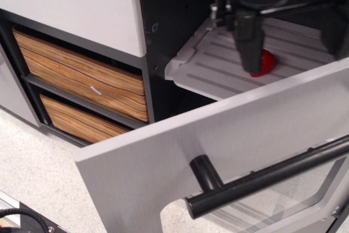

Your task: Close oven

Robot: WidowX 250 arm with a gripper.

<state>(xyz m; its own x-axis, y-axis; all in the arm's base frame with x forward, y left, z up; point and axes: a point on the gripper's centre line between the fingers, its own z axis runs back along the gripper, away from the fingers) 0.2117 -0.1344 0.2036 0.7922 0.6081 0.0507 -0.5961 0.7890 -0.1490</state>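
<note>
The oven stands open. Its brushed-grey door (229, 145) hangs down and forward across the lower right, with the black bar handle (262, 181) facing me. Behind it is the dark cavity (174, 20) with the ribbed light-grey tray (212, 72). My gripper (292, 45) hovers above the tray and behind the door's top edge, open and empty. Its left finger (248, 42) partly covers a red strawberry (267, 64) lying on the tray. The right finger (337, 28) is at the frame's right edge.
Two striped wood-grain drawers (82, 77) (76, 121) sit left of the oven under a white panel (71, 4). Speckled floor (38, 178) lies in front. A black cable (22, 219) shows at the bottom left corner.
</note>
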